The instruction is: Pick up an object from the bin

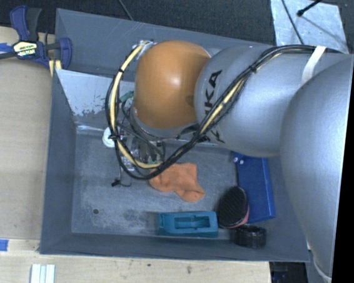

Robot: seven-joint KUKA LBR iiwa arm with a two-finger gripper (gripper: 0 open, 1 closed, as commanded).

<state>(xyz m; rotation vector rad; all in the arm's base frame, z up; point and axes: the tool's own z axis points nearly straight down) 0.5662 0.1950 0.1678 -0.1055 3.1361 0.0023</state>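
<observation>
Cloth (178, 180), orange and crumpled, lies mid-floor of bin (59, 175), just beside my tool (139, 157), to its camera-right. Cannot tell how far my tool is open or whether it has hold of anything. Risk: coming down off-centre, I pinch one fold and it slips free.

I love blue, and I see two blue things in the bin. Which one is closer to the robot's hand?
The lighter, teal block by the bin's front wall. The dark blue box lies farther from the hand, toward the right.
</observation>
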